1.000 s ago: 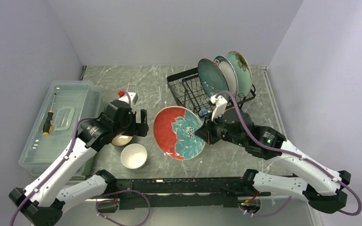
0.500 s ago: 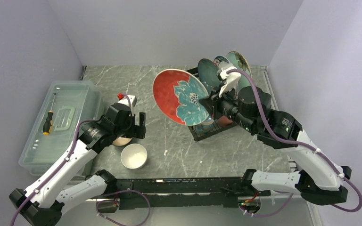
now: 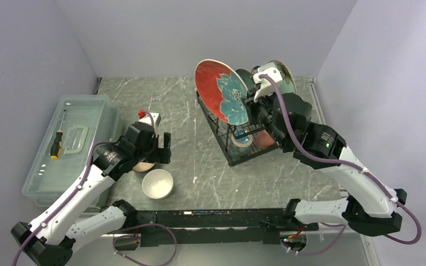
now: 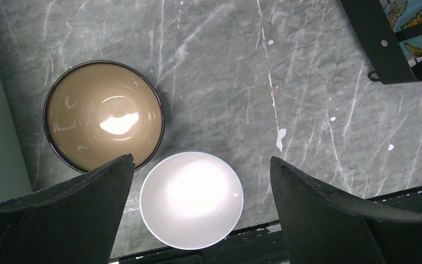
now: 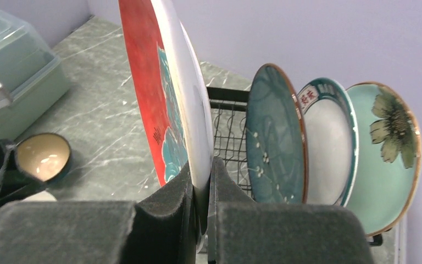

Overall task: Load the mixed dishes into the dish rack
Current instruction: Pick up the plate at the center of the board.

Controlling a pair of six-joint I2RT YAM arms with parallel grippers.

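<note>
My right gripper [image 3: 249, 108] [image 5: 200, 181] is shut on the lower rim of a red plate [image 3: 221, 91] [image 5: 165, 82] with a teal flower. It holds the plate upright on edge above the left end of the black wire dish rack [image 3: 222, 130] [image 5: 228, 126]. Behind it three plates stand in the slots: dark teal [image 5: 272, 132], white with a lettered rim [image 5: 327, 148], mint-green with a flower [image 5: 387, 148]. A blue mug [image 3: 242, 139] and a pink mug [image 3: 263, 138] sit in the basket. My left gripper [image 3: 163, 148] [image 4: 200, 160] hangs open above the white bowl [image 3: 157, 183] [image 4: 191, 199] and brown bowl [image 4: 103, 122].
A clear plastic box [image 3: 69, 138] holding a screwdriver [image 3: 56, 145] lies along the left wall. Grey walls close in the back and both sides. A black rail [image 3: 211, 216] runs along the table's near edge, just below the white bowl.
The right arm has lifted the red plate off the table, carried it back over the rack and turned it upright. The left arm has barely moved.
</note>
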